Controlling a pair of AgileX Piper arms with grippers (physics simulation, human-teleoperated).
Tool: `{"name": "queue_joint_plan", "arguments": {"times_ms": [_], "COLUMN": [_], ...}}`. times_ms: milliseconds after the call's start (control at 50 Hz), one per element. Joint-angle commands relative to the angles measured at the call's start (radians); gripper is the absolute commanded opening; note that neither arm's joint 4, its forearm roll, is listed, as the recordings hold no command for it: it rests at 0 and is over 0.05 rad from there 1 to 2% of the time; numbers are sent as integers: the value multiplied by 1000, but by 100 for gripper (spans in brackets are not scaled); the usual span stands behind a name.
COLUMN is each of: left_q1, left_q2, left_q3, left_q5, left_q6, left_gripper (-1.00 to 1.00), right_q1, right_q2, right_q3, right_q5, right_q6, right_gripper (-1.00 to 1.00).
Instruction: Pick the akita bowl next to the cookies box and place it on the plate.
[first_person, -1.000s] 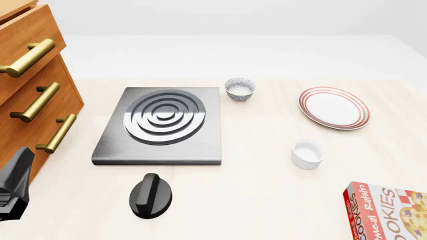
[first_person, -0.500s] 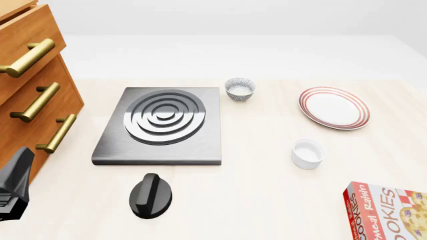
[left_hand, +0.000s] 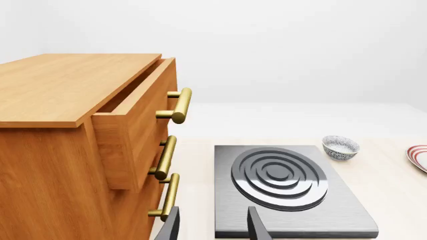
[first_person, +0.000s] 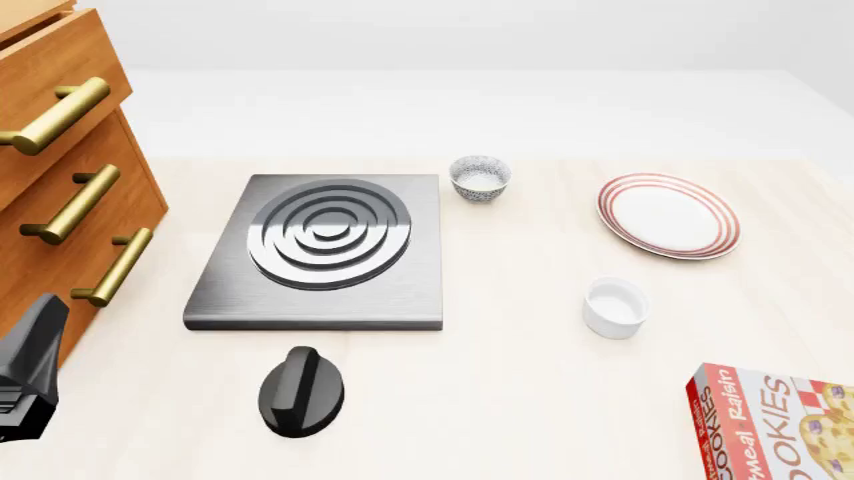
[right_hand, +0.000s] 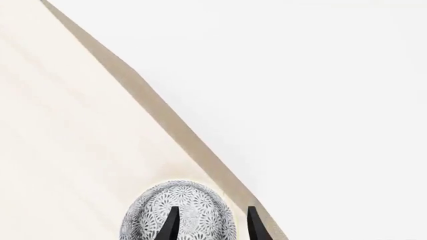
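Note:
In the right wrist view an akita bowl (right_hand: 193, 212), grey-and-white patterned, sits close to the table's edge. My right gripper (right_hand: 212, 226) is open just short of it; one finger overlaps the bowl and the other lies beside it. That view does not show the cookies box. The cookies box (first_person: 774, 425) lies at the front right corner of the front view, where the right gripper is out of sight. The patterned bowl (first_person: 481, 178) stands beside the stove plate. The plate (first_person: 667, 215) is at the right. My left gripper (left_hand: 213, 230) is open and holds nothing.
A grey stove plate (first_person: 327, 250) with a black knob (first_person: 302, 392) in front fills the middle. A plain white cup (first_person: 615, 307) stands between plate and cookies box. A wooden drawer cabinet (first_person: 67, 170) lines the left, with the left arm's black body (first_person: 27, 375) below it.

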Motion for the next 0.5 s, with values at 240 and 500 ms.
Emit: {"name": "queue_joint_plan", "arguments": {"times_ms": [240, 500], "left_q1": [0, 0], "left_q2": [0, 0], "left_q3": [0, 0], "left_q5": [0, 0], "left_q6": [0, 0], "left_gripper": [100, 100], "right_q1": [-1, 1], "right_q2": [-1, -101], "right_q3": [11, 28], "right_q5": [1, 35], "right_q6": [-1, 23], "right_gripper": [-100, -100]}}
